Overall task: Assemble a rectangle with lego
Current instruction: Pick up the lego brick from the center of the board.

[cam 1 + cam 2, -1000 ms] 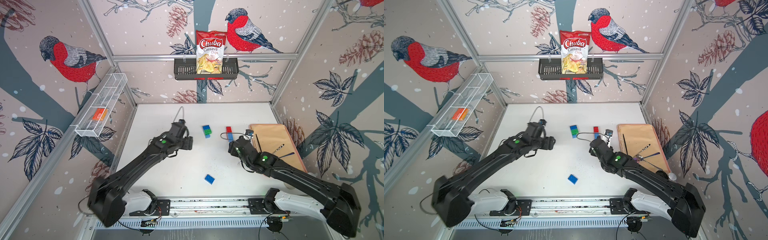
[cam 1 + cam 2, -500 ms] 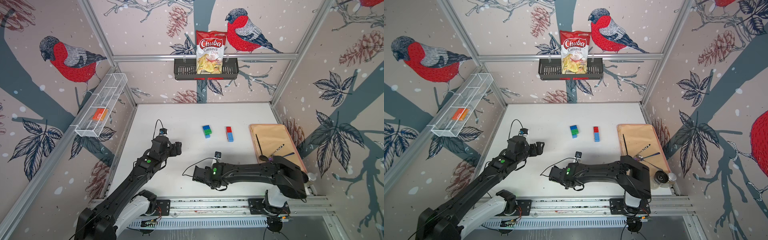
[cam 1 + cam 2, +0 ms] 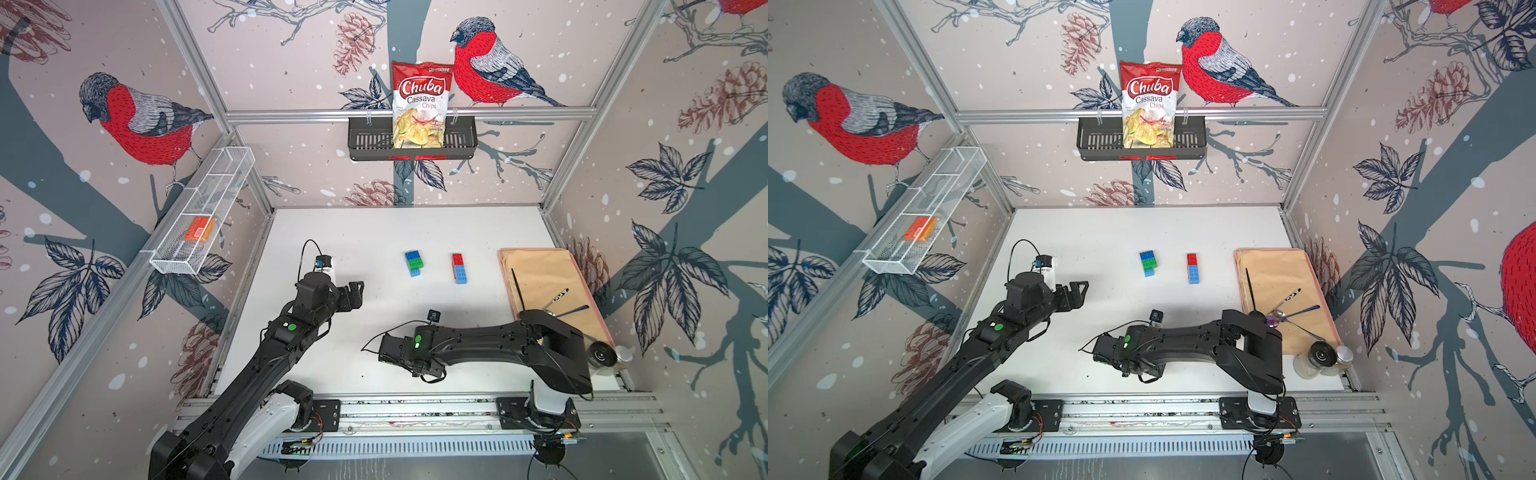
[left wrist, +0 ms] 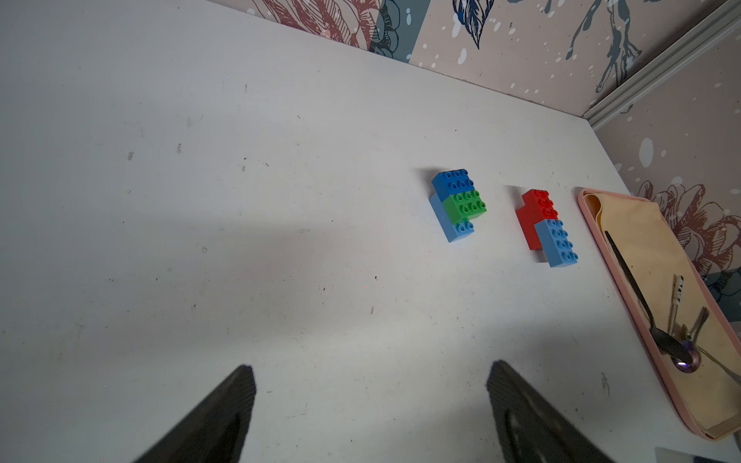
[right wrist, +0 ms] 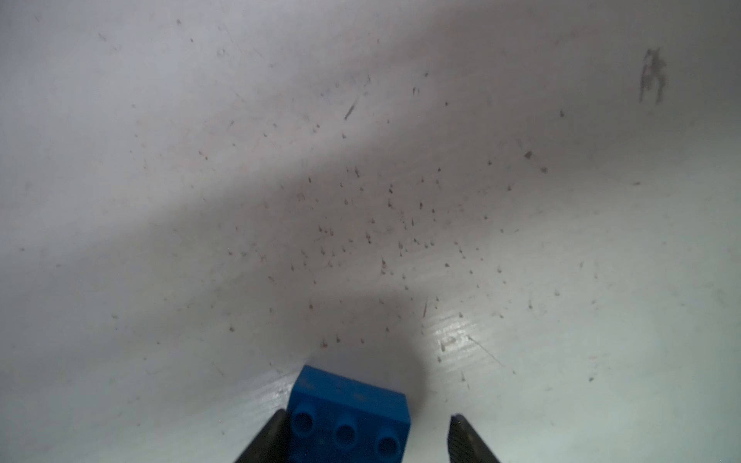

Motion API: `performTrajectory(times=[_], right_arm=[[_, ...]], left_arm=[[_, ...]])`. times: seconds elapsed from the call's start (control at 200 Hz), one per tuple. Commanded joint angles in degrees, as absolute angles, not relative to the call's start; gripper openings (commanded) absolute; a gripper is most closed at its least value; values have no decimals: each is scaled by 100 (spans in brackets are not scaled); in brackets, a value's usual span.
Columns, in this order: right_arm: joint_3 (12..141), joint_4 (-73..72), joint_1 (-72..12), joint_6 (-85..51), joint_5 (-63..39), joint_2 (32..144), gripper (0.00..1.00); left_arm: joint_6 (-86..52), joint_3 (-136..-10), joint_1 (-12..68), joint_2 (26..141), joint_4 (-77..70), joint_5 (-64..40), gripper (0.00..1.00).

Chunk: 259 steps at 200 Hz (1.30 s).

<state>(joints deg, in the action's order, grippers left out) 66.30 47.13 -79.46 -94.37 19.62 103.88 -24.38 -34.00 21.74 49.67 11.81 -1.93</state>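
Glossy plastic lego bricks point(image 4: 465, 206); scuffed, speckled matt white tabletop point(image 4: 240, 200).

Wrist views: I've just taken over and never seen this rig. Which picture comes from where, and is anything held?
The black left arm and right arm are robots working at a white table. Both top views look down on everything; each wrist view looks out between one arm's fingers. On the table lie a blue-green lego cluster, a red-blue lego cluster and a tray with spoons. The left gripper is open and empty. The right gripper straddles a dark blue brick: one finger touches it, the other stands apart, so nothing is gripped.
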Motion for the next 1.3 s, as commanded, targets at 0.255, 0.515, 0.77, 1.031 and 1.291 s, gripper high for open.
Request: performTrajectory(times=[0.255, 0.515, 0.77, 1.031, 1.291], right_arm=[[6440, 4249, -7851, -9249, 1615, 10472, 64], [6664, 4701, -7831, -8881, 1962, 10450, 68], [6452, 4545, -7942, -7782, 2208, 10349, 69], [6253, 3956, -7972, -7273, 2378, 10368, 61], [6157, 3963, -7975, -7182, 2596, 10318, 36]], left_arm=[[-2379, -3348, 2153, 4911, 976, -262, 91], [-2381, -3340, 2154, 4939, 983, -228, 91], [-2369, -3371, 2154, 5040, 971, -242, 91], [-2363, -3357, 2153, 5115, 993, -220, 91], [-2371, -3357, 2153, 5186, 1011, -199, 91]])
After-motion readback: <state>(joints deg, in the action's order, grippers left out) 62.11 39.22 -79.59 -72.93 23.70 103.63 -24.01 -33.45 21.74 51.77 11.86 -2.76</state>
